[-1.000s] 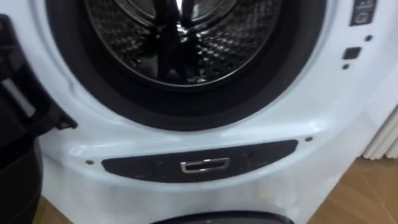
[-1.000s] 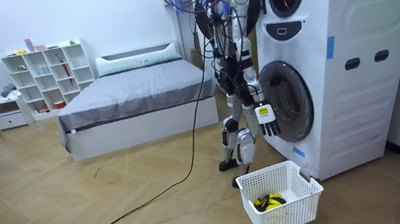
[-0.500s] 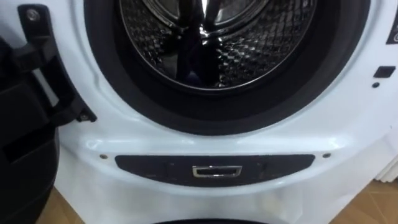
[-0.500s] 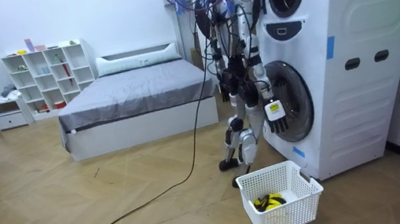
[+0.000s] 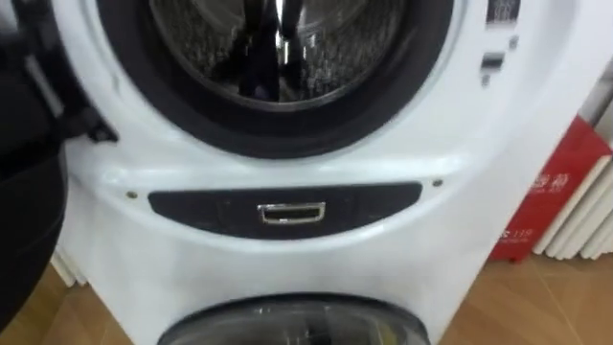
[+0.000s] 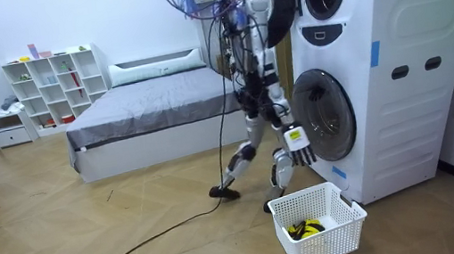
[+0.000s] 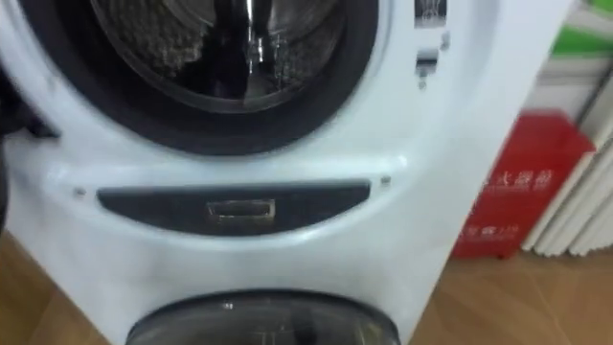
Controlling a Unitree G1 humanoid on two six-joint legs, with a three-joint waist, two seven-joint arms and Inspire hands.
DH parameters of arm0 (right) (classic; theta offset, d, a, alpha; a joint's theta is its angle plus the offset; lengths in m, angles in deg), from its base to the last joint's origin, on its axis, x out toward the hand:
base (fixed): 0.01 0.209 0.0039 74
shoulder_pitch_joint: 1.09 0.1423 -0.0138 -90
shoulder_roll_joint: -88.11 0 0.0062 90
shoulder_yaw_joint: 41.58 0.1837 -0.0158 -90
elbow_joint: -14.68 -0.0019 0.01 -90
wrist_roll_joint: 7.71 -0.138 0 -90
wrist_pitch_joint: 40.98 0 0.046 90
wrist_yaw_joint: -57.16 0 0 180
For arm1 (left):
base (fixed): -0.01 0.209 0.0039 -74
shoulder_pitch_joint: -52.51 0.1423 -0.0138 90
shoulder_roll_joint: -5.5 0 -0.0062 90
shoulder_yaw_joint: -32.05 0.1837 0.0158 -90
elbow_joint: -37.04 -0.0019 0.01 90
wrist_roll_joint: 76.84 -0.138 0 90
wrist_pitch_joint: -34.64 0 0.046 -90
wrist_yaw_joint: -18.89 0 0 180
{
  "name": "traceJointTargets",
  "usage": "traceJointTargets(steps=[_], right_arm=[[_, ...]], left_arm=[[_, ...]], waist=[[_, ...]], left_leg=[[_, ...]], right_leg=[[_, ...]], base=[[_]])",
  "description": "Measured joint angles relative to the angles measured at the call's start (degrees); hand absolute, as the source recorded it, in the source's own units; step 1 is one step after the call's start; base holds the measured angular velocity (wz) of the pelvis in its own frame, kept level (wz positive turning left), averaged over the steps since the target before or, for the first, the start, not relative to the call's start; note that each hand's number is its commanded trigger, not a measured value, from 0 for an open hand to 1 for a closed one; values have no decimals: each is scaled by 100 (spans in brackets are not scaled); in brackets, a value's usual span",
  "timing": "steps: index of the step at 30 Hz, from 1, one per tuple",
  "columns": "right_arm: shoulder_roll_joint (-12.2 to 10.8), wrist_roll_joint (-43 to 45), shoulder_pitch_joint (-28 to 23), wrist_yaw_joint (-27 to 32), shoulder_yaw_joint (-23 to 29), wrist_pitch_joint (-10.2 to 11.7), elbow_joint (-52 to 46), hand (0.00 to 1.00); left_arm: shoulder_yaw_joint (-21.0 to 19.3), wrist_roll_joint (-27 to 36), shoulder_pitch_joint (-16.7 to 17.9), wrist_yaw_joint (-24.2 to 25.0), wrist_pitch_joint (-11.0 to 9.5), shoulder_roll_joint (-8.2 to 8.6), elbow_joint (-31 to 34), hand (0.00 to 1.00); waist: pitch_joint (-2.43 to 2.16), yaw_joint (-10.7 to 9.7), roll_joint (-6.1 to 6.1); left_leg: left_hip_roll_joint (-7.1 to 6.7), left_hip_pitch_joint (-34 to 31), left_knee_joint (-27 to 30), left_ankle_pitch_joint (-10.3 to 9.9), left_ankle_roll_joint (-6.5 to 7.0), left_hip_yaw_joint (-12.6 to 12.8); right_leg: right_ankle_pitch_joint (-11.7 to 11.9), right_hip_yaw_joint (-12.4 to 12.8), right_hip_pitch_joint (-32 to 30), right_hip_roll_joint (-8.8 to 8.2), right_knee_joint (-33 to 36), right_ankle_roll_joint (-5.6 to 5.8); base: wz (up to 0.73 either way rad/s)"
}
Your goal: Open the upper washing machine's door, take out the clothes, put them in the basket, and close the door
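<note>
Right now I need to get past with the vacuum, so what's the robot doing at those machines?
The robot stands facing the stacked machines, one leg set back. The upper door is open, and its head camera looks at the drum. Its right hand hangs open by the lower door, holding nothing. A white basket on the floor beside it holds something yellow and black.

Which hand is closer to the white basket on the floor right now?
Right. The right hand hangs open beside the lower door, above the white basket. Where the left hand is I cannot tell.
</note>
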Motion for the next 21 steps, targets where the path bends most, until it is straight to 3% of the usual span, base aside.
traceJointTargets(steps=[2,3,4,5,6,7,8,9,10,11,12,13,15,16,17,19,21], right_arm=[[-23,-1,11,2,-8,-9,-15,0],[-30,-1,-9,23,-7,-24,-48,0],[-60,-9,-20,86,-35,-36,-53,0],[-76,-10,-53,101,-69,-38,-56,0],[-89,-29,-105,111,-118,-38,-75,0],[-100,-137,-144,133,-121,-39,-71,0],[-100,-209,-158,147,-121,-46,-70,0],[-99,-310,-157,182,-117,-85,-71,0],[-90,-326,-130,199,-114,-101,-71,0],[-86,-318,-109,196,-114,-100,-71,0],[-80,-316,-80,183,-113,-98,-69,0],[-66,-324,-50,156,-166,-82,-37,0],[-77,-322,-14,122,-281,-72,11,0],[-91,-332,40,99,-371,-70,1,0],[-81,-338,96,83,-431,-66,-4,0],[-131,-482,151,-15,-568,-38,-3,0],[-144,-665,78,-130,-573,-36,-5,0]], left_arm=[[217,2,-122,-9,-51,-30,3,0],[339,-10,-144,-7,-64,-8,-22,0],[452,-11,-120,-5,-65,6,-151,0],[475,-9,-99,-5,-54,9,-187,0],[478,34,74,-6,-53,23,-196,0],[491,68,230,-10,-52,20,-227,0],[508,112,267,-15,-49,13,-274,0],[581,208,329,-37,-45,2,-341,0],[598,252,333,-73,-44,7,-411,0],[594,252,324,-81,-53,8,-417,0],[583,246,302,-79,-110,7,-433,0],[583,247,299,-78,-156,7,-437,0],[571,267,324,-78,-172,-12,-434,0],[575,357,361,-75,-172,-28,-431,0],[582,422,386,-75,-172,-17,-436,0],[473,904,450,-68,-185,-20,-463,0],[312,1184,498,-72,-242,-22,-569,0]], waist=[[4,-27,-45],[6,-35,-69],[-25,7,-149],[-57,56,-195],[-86,103,-258],[-68,79,-286],[-65,71,-297],[-62,65,-301],[-71,66,-249],[-59,56,-255],[-60,58,-248],[-53,65,-273],[-65,90,-397],[-57,129,-484],[-56,173,-480],[-53,259,-450],[-58,260,-471]], left_leg=[[-115,21,-752,-128,168,71],[-246,-93,-1006,-162,320,199],[-414,-214,-1071,-70,641,345],[-490,-280,-1083,0,704,382],[-625,-353,-1036,74,817,520],[-760,-438,-903,132,909,581],[-790,-483,-837,146,951,608],[-778,-598,-702,163,1001,736],[-751,-678,-680,227,1054,754],[-728,-704,-707,287,1046,797],[-644,-712,-808,424,987,1008],[-607,-681,-941,555,925,1216],[-615,-624,-1113,698,798,1552],[-693,-602,-1182,777,763,1629],[-699,-614,-1183,806,730,1655],[-662,-621,-1323,944,705,1662],[-627,-540,-1447,995,688,1653]], right_leg=[[321,-10,-330,-146,-57,82],[568,-6,-458,-256,-182,163],[923,116,-456,-328,-491,260],[1121,211,-419,-352,-711,297],[1477,319,-263,-410,-1199,441],[1761,337,-87,-486,-1583,642],[1818,334,-34,-541,-1655,758],[1692,333,-15,-649,-1274,787],[1278,313,56,-733,-718,760],[1041,316,137,-786,-494,792],[600,331,385,-913,-119,830],[236,343,697,-1015,97,940],[-131,317,1082,-1156,94,995],[-194,315,1169,-1170,-327,1058],[-185,326,1198,-1132,-526,993],[68,470,1292,-912,-988,941],[184,466,1429,-834,-1238,917]], base=[[9],[5],[-8],[-33],[-27],[-12],[16],[28],[36],[53],[62],[59],[34],[0],[-35],[-40],[-10]])
